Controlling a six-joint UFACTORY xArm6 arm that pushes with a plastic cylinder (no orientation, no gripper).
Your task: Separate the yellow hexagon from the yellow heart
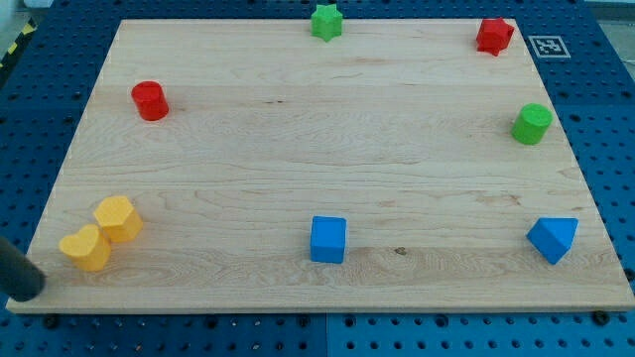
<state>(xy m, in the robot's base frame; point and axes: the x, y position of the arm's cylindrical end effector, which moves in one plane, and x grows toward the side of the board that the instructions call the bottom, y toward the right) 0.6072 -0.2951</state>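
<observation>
Resting on a blue pegboard, the wooden board carries eight blocks.

My tip (a bare rod, no jaws) sits at the view's bottom left, just left of the yellow heart, which touches the yellow hexagon; a blue cube sits well to their right.

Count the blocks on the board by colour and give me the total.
Yellow: 2, hexagon and heart
Red: 2, cylinder and star
Green: 2, star and cylinder
Blue: 2, cube and triangular block
Total: 8
</observation>
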